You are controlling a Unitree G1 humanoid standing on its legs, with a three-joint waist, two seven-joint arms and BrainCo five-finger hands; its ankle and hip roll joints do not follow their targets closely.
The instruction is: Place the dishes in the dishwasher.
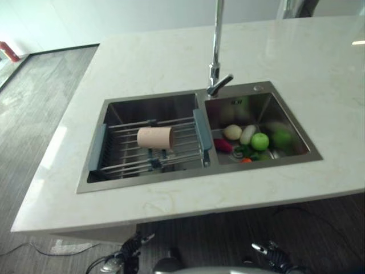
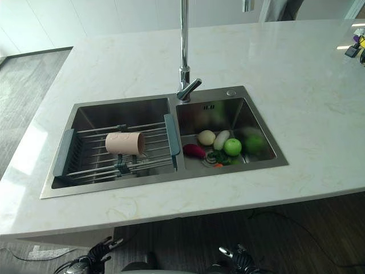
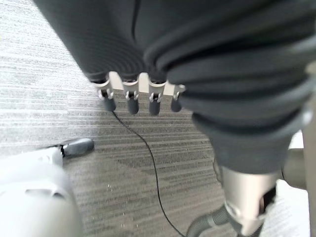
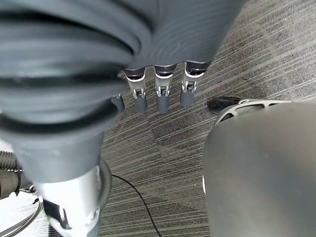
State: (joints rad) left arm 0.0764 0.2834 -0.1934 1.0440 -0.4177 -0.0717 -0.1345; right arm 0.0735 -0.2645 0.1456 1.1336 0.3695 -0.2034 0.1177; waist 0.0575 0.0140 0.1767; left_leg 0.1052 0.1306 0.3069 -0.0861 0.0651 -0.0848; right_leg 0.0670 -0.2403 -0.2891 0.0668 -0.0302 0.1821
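A beige cup (image 1: pixel 154 137) lies on its side on a wire drying rack (image 1: pixel 183 149) with blue-grey ends. The rack spans the left basin of a steel double sink (image 1: pixel 142 182). Both hands hang low, below the counter's front edge and well clear of the cup. My left hand (image 1: pixel 122 254) is at the lower left and my right hand (image 1: pixel 269 252) at the lower right. In the wrist views the left hand's fingers (image 3: pixel 131 101) and the right hand's fingers (image 4: pixel 162 96) point at the floor, relaxed and holding nothing.
The right basin holds a green apple (image 1: pixel 260 141), a pale onion (image 1: pixel 232 132), a red vegetable (image 1: pixel 223 145) and other produce. A tall chrome faucet (image 1: pixel 217 51) rises behind the sink divider. A pale marble counter (image 1: pixel 171 63) surrounds the sink, with grey floor (image 1: pixel 34 114) to its left.
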